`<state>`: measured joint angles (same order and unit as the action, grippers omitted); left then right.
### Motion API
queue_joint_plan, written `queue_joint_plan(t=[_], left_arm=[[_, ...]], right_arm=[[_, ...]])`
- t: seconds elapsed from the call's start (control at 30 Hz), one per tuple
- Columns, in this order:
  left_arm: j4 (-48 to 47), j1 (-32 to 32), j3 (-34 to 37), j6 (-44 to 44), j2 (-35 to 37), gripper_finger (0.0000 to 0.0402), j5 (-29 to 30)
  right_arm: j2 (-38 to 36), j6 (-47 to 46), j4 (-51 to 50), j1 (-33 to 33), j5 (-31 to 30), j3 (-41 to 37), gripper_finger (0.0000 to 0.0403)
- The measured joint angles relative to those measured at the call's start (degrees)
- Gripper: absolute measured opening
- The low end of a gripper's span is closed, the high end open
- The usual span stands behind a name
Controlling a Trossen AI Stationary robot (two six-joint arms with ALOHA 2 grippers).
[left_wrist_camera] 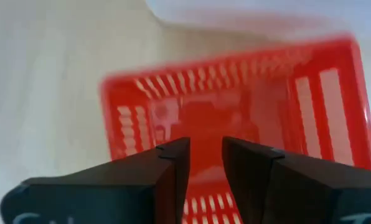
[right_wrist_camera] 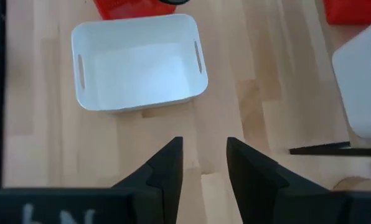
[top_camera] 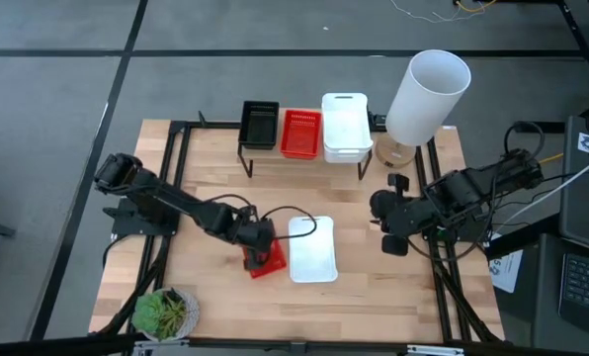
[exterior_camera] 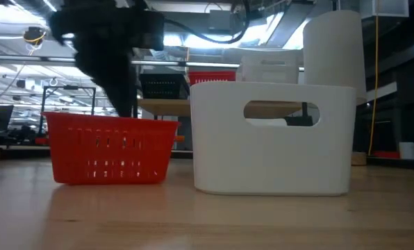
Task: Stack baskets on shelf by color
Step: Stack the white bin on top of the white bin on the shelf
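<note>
Hovering over the loose red basket (top_camera: 266, 259), left gripper (top_camera: 258, 240) — fingers slightly apart, gripping nothing. Right gripper (top_camera: 387, 212) moves, fingers parted, right of the white basket (top_camera: 311, 249). Pickup in hand — next likely calls for clamping a wall, then carrying to the shelf (top_camera: 306, 150)'s red stack (top_camera: 300, 133).

Tall white cylinder (top_camera: 428, 96), upright, beyond the right gripper; green potted plant (top_camera: 162, 312), near left gripper.
</note>
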<state>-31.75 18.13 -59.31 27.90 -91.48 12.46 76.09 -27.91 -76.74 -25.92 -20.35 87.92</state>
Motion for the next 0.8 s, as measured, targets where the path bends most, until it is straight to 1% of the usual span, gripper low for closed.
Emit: queue_joint_plan(t=[0.1,0.2,0.3,0.4,0.53,0.67,0.8], left_arm=[[-2.4,2.07,-0.5,0.03,0.0,0.0086,-1.48],[-3.67,4.41,-0.69,0.32,0.0,0.0086,-1.77],[-6.63,6.2,-0.69,2.34,0.33,0.0086,-1.51],[-9.44,7.86,-0.69,5.11,1.03,0.0086,-0.35],[-11.59,9.29,-0.69,7.66,0.94,0.0086,-0.06],[-13.02,10.96,-0.69,9.47,0.94,0.0086,-0.19],[-12.92,12.03,-0.69,10.45,0.94,0.0086,1.84]], right_arm=[[0.01,4.38,3.86,-0.21,-2.93,-2.7,0.0123],[0.03,5.63,11.94,-0.17,-5.12,-6.3,0.0123],[0.07,8.96,22.85,0.47,-4.93,-10.19,0.0123],[0.63,9.66,29.99,2.4,-4.52,-12.95,0.0123],[2.55,10.3,32.37,5.4,-0.09,-14.21,0.0123],[5.71,11.55,32.31,7.71,2.11,-14.23,0.0123],[11.29,14.73,33.55,8.86,8.55,-14.23,0.0123]])
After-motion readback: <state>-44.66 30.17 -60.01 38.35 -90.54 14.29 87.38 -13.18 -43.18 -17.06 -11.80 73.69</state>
